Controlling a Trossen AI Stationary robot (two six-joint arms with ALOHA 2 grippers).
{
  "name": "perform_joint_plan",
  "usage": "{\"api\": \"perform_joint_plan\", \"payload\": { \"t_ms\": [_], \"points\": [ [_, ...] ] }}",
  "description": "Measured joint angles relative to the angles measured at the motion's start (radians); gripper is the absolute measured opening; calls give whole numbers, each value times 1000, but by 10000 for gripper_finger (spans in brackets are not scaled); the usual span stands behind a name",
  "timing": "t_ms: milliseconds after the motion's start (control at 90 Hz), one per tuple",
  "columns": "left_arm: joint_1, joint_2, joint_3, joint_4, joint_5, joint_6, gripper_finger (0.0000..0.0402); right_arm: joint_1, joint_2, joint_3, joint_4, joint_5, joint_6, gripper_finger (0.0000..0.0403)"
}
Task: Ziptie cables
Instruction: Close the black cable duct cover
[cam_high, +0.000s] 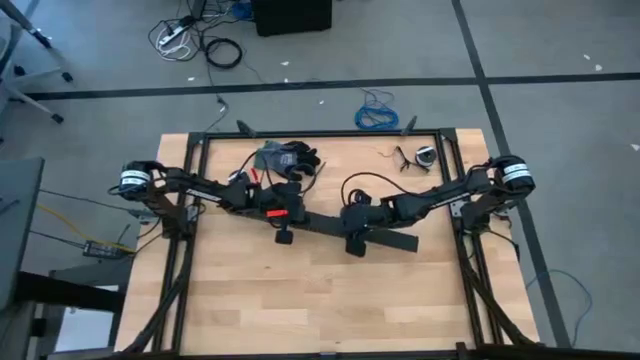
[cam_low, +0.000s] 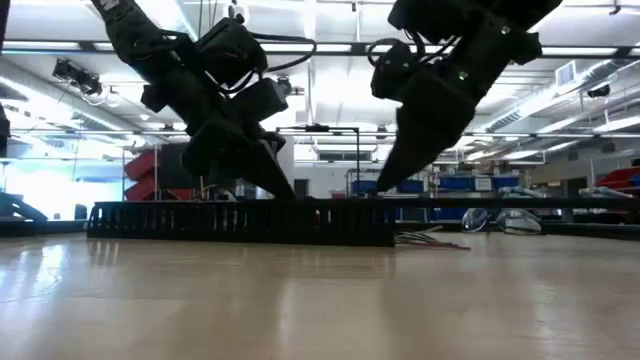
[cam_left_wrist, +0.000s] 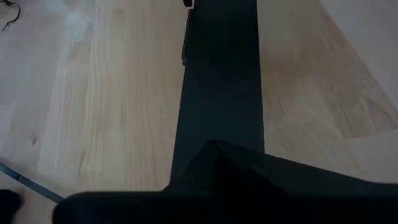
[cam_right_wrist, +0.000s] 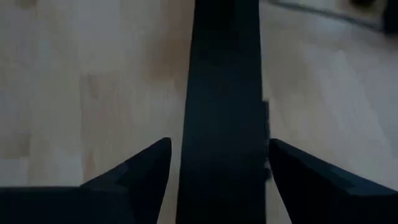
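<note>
A long black strip (cam_high: 385, 238) lies flat across the middle of the table and shows as a ribbed bar (cam_low: 240, 222) in the low view. The cables (cam_low: 432, 240), thin reddish and purple wires, lie on the table by the strip's right end. My left gripper (cam_high: 284, 228) is shut, and its tips come down on the strip's left part (cam_low: 288, 198). My right gripper (cam_right_wrist: 219, 163) is open and straddles the strip (cam_right_wrist: 224, 93), one finger beside each long edge; I cannot tell whether they touch it. My left gripper's shut fingers (cam_left_wrist: 214, 155) come from above, slanting down, onto the top face of the black strip (cam_left_wrist: 217, 118) near its left end. The tips meet the strip's upper edge in the low view. The strip stays flat on the table.
A clump of dark and grey items (cam_high: 287, 158) lies at the table's far left of centre. A pair of glasses (cam_high: 424, 156) lies at the far right. The black frame rails (cam_high: 330, 133) run round the table. The near half is bare wood (cam_high: 320, 300).
</note>
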Motion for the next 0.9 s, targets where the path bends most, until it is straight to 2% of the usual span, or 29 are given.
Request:
{"api": "perform_joint_plan", "payload": {
  "t_ms": [111,200,289,378,422,656,900],
  "points": [
    [0,0,0,0,0,0,0,-17,0,0,35,-10,-14,248],
    [0,0,0,0,0,-1,0,-26,0,-1,47,-26,-23,210],
    [0,0,-1,7,0,-20,0,-32,9,-1,67,-40,-38,140],
    [0,2,-2,22,0,-50,0,-38,22,-1,78,-58,-50,45],
    [0,3,-3,26,0,-69,0,-41,31,-1,91,-63,-67,19],
    [-1,3,-3,40,-28,-175,0,-56,46,-2,146,-65,-64,2],
    [-2,3,-3,56,-49,-199,0,-64,105,1,160,-123,-36,0]
  ]
}}
